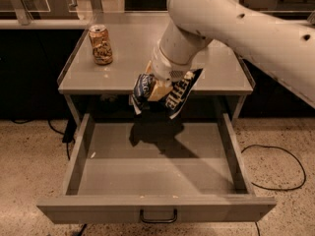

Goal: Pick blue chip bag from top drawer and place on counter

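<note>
The blue chip bag [172,95] is a navy foil bag with white lettering. It hangs crumpled in my gripper [156,89], which is shut on it. The bag is in the air at the height of the counter's front edge, above the back of the open top drawer [152,161]. Its shadow falls on the drawer floor. The drawer floor is bare. The counter [133,53] is the grey metal top behind the bag. My big white arm comes in from the upper right and hides part of the counter.
A tan drink can [100,44] stands upright on the counter's left rear. The drawer's dark handle [158,216] is at the front centre. Black cables lie on the speckled floor at the left [56,132] and right [275,166].
</note>
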### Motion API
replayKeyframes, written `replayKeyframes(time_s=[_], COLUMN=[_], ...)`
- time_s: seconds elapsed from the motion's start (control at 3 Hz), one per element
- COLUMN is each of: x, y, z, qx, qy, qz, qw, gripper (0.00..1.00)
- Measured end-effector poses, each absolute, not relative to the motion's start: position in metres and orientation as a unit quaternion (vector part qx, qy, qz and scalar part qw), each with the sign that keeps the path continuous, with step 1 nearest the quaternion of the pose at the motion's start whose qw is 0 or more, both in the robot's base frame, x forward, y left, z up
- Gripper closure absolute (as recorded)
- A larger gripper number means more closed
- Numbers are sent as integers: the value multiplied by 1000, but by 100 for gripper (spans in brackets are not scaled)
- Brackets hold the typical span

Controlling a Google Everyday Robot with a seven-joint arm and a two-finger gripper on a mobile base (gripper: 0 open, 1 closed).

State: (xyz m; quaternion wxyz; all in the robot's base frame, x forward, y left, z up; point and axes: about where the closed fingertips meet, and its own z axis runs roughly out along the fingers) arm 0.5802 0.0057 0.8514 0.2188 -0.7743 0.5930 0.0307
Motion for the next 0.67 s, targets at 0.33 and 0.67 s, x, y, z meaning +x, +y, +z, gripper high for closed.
replayKeyframes(time_s=[0.33, 0.67], x=[600, 618], y=[0, -9], z=[916, 958], qx=[-781, -781], qy=[576, 572], qz=[-15, -42], qw=[241, 248], gripper=[100, 100])
